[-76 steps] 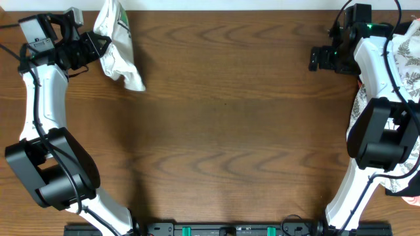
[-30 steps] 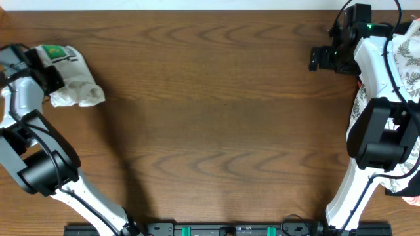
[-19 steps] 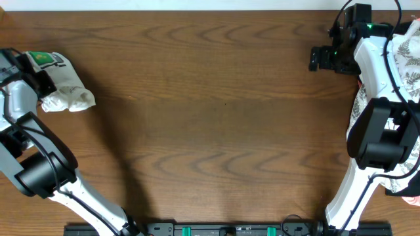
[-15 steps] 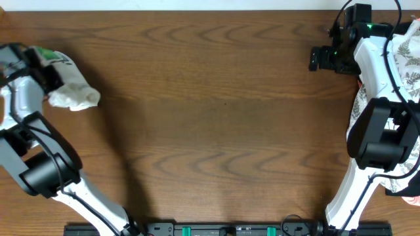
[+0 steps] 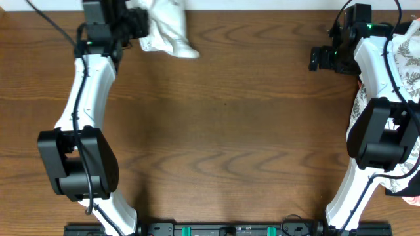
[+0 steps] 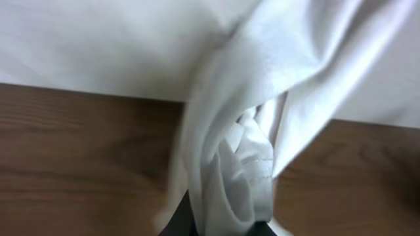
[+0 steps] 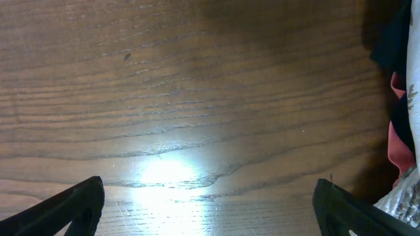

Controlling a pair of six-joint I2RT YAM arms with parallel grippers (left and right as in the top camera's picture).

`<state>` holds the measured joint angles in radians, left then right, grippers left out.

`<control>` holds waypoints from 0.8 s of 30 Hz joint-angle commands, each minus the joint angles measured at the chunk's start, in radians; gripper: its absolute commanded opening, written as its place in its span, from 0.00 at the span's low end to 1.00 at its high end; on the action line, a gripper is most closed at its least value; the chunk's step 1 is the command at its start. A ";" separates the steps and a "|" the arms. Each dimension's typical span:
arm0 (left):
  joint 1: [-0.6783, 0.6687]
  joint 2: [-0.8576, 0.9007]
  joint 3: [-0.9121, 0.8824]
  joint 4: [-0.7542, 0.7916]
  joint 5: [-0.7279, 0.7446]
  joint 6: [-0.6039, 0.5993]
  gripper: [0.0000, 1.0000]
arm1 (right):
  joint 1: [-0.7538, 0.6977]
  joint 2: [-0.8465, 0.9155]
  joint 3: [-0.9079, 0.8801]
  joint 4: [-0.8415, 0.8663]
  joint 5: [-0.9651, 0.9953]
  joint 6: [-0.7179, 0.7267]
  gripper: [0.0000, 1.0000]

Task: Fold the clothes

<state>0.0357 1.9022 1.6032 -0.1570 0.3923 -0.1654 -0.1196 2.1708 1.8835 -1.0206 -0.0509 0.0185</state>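
Overhead, the left claw [image 5: 139, 25] is at the top edge of the frame, left of centre, pinched shut on a bunched part of the white T-shirt [image 5: 167, 29]. The shirt trails crumpled to its right over the far side of the table [image 5: 223, 131], and whether its lower end touches the wood I cannot tell. Holding it by one pinch probably lets the cloth drop and loosen so it can be spread flat; no fold is made yet. The right claw [image 5: 316, 59] hovers in the upper right, spread wide and empty, near the fern-leaf cloth [image 5: 412, 52] at the right edge, likely out of the way until there is an edge to take. From the left wrist, white fabric fills the middle of the picture, its folds gathered down into the dark pinch at bottom centre, with brown wood behind. From the right wrist, the fingertips [image 7: 75, 203] stand at opposite lower corners over bare wood, and dark and red cloth [image 7: 392, 98] shows at the right edge.
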 commanded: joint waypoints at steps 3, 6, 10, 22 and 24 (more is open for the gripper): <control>0.099 0.046 0.003 -0.048 -0.076 0.016 0.06 | 0.003 -0.006 -0.003 -0.001 0.006 0.011 0.99; 0.162 0.126 0.003 -0.092 -0.077 0.063 0.06 | 0.003 -0.006 -0.003 -0.001 0.006 0.011 0.99; 0.257 0.250 0.003 -0.104 -0.076 0.078 0.06 | 0.003 -0.006 -0.003 -0.001 0.006 0.011 0.99; 0.496 0.293 0.006 -0.099 0.137 0.060 0.06 | 0.003 -0.006 -0.003 -0.001 0.006 0.011 0.99; 0.491 0.262 0.006 -0.085 0.183 0.019 0.06 | 0.003 -0.006 -0.003 -0.001 0.006 0.011 0.99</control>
<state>0.5343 2.2333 1.6043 -0.2535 0.4595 -0.1085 -0.1192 2.1708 1.8835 -1.0210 -0.0513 0.0185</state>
